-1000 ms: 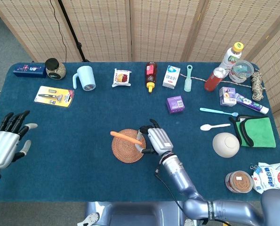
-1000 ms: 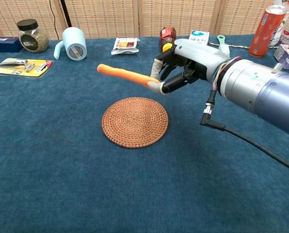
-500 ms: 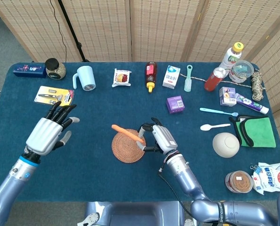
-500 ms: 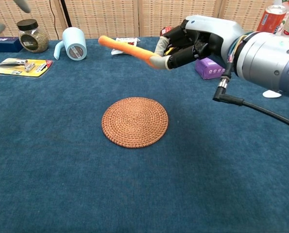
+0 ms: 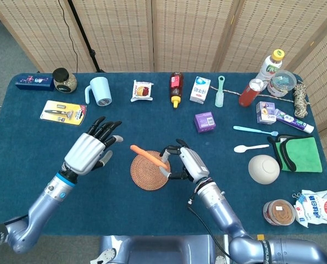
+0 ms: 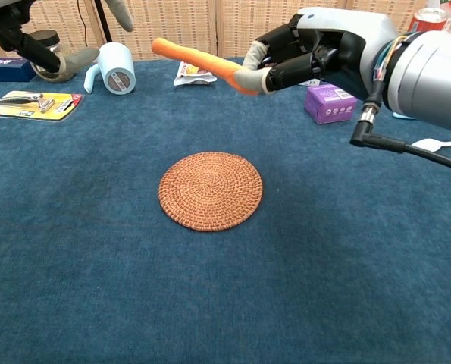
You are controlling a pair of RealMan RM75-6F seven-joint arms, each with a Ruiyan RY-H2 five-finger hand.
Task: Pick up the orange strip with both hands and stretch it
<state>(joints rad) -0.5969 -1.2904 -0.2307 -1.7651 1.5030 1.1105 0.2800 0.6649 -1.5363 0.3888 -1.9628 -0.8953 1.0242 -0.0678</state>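
The right robot hand (image 5: 181, 160) pinches one end of the orange strip (image 5: 148, 156) above the woven mat (image 5: 147, 175), its free end pointing toward the spread, empty left robot hand (image 5: 92, 149) nearby.

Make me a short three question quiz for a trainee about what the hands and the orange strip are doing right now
1. True or false: the orange strip is lying flat on the woven mat.
2. Which hand holds the strip: A) left hand, B) right hand, C) both?
3. Fill in: the left hand's fingers are ____ and hold nothing.

Key
1. False; it is held in the air above the mat.
2. B; it grips one end, and the other end is free.
3. Spread.
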